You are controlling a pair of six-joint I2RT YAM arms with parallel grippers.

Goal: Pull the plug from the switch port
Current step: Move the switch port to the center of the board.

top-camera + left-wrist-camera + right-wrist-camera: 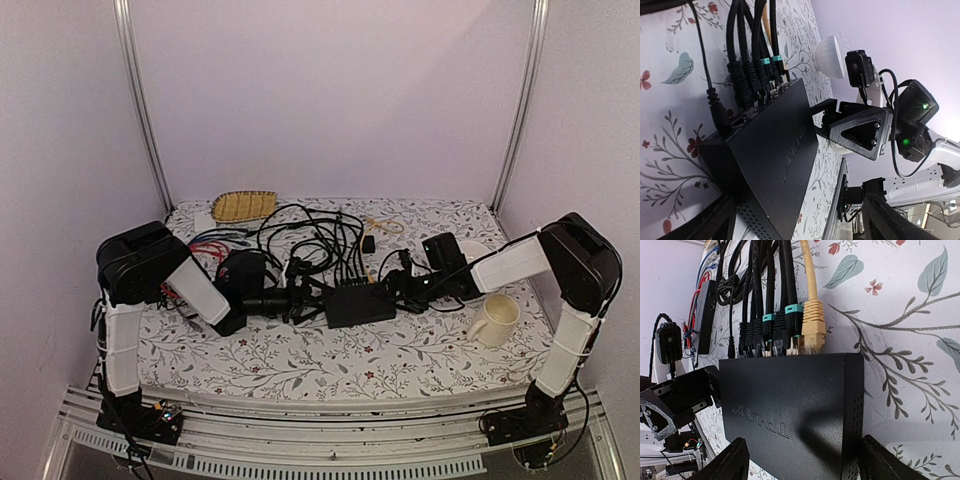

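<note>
Starting at the near edge of the table [300, 365], a cream mug [495, 320] stands to the right of the switch [360, 304] and a little nearer than it. The switch lies flat about in the middle of the table, with its row of sockets [775, 354] on the far long edge. The left claw [318, 297] is at the left end of the switch and the right claw [400, 290] is at its right end. Both claws are wide: in the left wrist view the fingers [715, 225] stand on the two sides of the switch body, and in the right wrist view the fingers [732, 462] there do the same. Whether a finger touches the switch cannot be told. Just beyond the switch, the sockets are filled: several black plugs [747, 337], two with teal boots [794, 310], and one yellow plug [813, 325] at the end of the row away from the left claw. Farther behind the switch, black cables [320, 240] make a loose tangle, with a small black box [368, 243] among them. Farthest behind the switch, to the left, a woven tray [243, 205] lies close to the back wall [330, 100].
</note>
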